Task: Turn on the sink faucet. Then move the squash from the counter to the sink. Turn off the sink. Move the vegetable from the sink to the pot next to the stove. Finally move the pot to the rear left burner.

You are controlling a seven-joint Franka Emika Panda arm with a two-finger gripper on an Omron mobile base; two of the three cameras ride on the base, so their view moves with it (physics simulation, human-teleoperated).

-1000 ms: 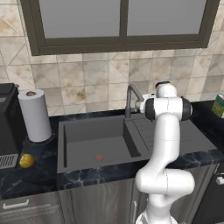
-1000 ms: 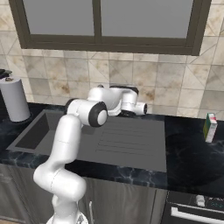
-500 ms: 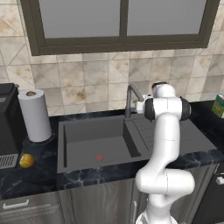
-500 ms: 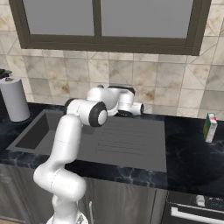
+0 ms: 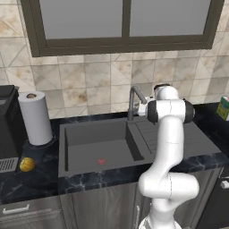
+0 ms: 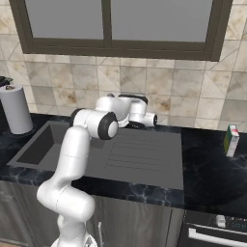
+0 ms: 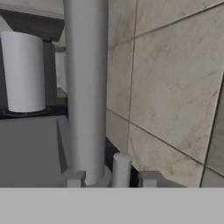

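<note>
In the hand view the sink faucet (image 7: 85, 87) rises as a thick grey stem close ahead, with a short grey peg (image 7: 121, 168) at its foot. My gripper (image 7: 112, 179) straddles that peg, open, with small gaps on both sides of it. From the left base view the faucet (image 5: 133, 99) stands behind the sink (image 5: 96, 141), my hand right beside it. No water is running. The yellow squash (image 5: 27, 164) lies on the black counter (image 5: 38, 179) at the far left, well away from the gripper. The pot is out of view.
A paper towel roll (image 5: 36, 117) stands left of the sink, next to a black appliance (image 5: 6, 129). The ribbed drainboard (image 6: 140, 154) spreads right of the basin. A small carton (image 6: 231, 140) stands on the counter at the right, above the stove's front panel (image 6: 219, 226).
My hand has edged slightly closer to the faucet. Nothing else has moved.
</note>
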